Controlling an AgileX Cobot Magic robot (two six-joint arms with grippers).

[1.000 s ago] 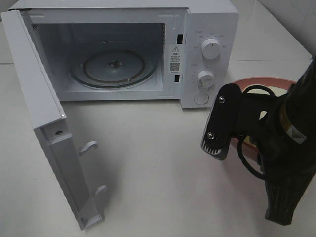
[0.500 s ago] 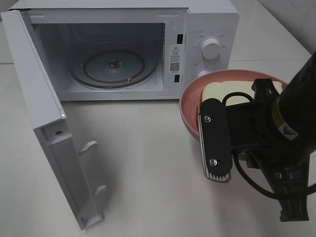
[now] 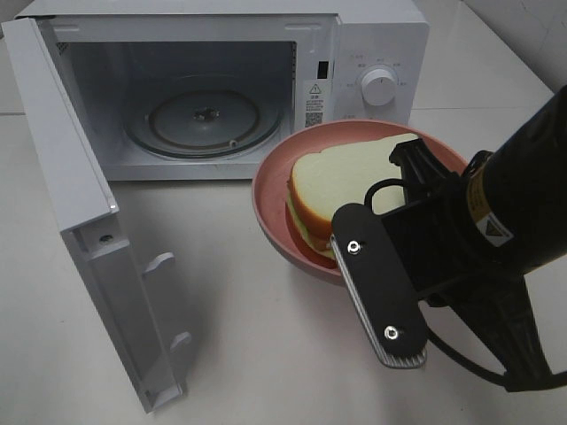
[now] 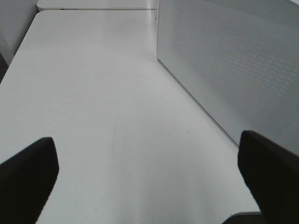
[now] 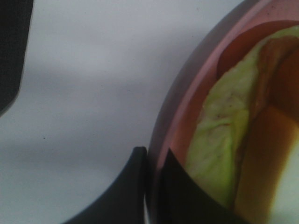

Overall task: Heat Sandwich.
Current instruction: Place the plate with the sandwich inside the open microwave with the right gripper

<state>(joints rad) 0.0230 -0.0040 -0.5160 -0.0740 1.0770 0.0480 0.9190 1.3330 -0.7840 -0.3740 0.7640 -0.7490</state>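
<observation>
Two bread slices make up the sandwich (image 3: 341,181).

High view: it lies flat on the pink plate (image 3: 270,212), in front of the open microwave (image 3: 381,35), to the right of the cavity mouth. It is near-square, so no clear long axis. The rounded crust end points toward the control panel. The layered side edge faces the swung-out door (image 3: 80,221). A glass turntable (image 3: 204,119) sits inside the cavity. The plate overlaps the microwave's lower front in this view and seems to be off the tabletop (image 3: 266,354), though that is not certain. The right arm (image 3: 523,204) enters from the right edge, forearm sloping down toward the plate. The right tool (image 3: 354,266) lies diagonal, its flat black side plate with two screws facing up, and crosses the plate's near rim.

Left wrist view: the left tool (image 4: 149,186) is spread wide, one dark finger at each side. White tabletop lies beneath, and the microwave's perforated open door is just beside it.

Right wrist view: two fingertips (image 5: 131,191) are pinched narrow on the plate rim, one outside and one inside. The sandwich's pale green filling and tan crust sit just past the inner finger; touching or apart, cannot tell.
</observation>
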